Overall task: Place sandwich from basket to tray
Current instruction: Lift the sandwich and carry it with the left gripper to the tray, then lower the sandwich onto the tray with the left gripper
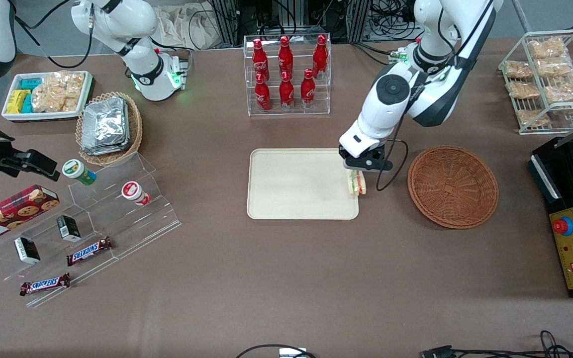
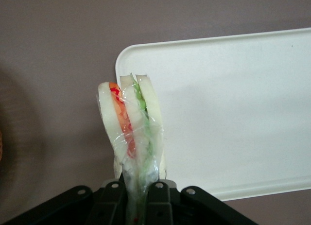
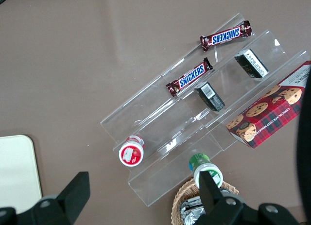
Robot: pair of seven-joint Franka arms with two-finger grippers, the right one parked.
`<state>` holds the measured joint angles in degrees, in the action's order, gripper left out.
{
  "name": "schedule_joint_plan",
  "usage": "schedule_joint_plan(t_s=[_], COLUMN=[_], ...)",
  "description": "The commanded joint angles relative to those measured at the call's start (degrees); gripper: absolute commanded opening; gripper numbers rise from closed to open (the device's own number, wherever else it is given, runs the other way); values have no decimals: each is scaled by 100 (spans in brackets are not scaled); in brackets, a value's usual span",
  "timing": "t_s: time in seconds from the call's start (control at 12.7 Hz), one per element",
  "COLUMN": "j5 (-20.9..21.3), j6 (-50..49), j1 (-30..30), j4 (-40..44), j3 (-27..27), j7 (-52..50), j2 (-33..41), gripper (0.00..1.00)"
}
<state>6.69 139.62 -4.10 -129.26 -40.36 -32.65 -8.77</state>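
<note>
The gripper (image 1: 357, 175) hangs over the tray's (image 1: 291, 189) edge nearest the basket (image 1: 452, 186), its fingers (image 2: 158, 196) clamped on the sandwich (image 1: 356, 183). Tray and basket lie beside each other, apart, on the tabletop (image 1: 286, 278).

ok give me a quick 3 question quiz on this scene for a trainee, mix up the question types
1. True or false: the sandwich lies in the basket.
2. Multiple choice: the gripper is (a) open above the basket, (b) shut on the sandwich at the tray's edge nearest the basket, (c) open over the bottle rack.
3. Short answer: what does the basket hold?

Key
1. False. The gripper holds it up at the tray's edge; the wrist view shows the sandwich pinched between the fingers, partly over the tray corner.
2. b
3. Nothing can be seen in it.
</note>
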Motion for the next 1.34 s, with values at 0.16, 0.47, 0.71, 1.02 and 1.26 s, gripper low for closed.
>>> schedule_joint_plan(t_s=[0.16,0.47,0.71,1.02,1.26], j5=[930,1956,2634,2697,2671], j6=[-23,187,311,311,285], j1=[373,550,559,559,498], j4=[498,639,639,648,735], j3=[-16,10,19,19,28], j7=[-408,-1013,-1577,-1613,-1613], j2=[-879,-1530,-1882,-2032,-1989], gripper=[0,0,0,41,100])
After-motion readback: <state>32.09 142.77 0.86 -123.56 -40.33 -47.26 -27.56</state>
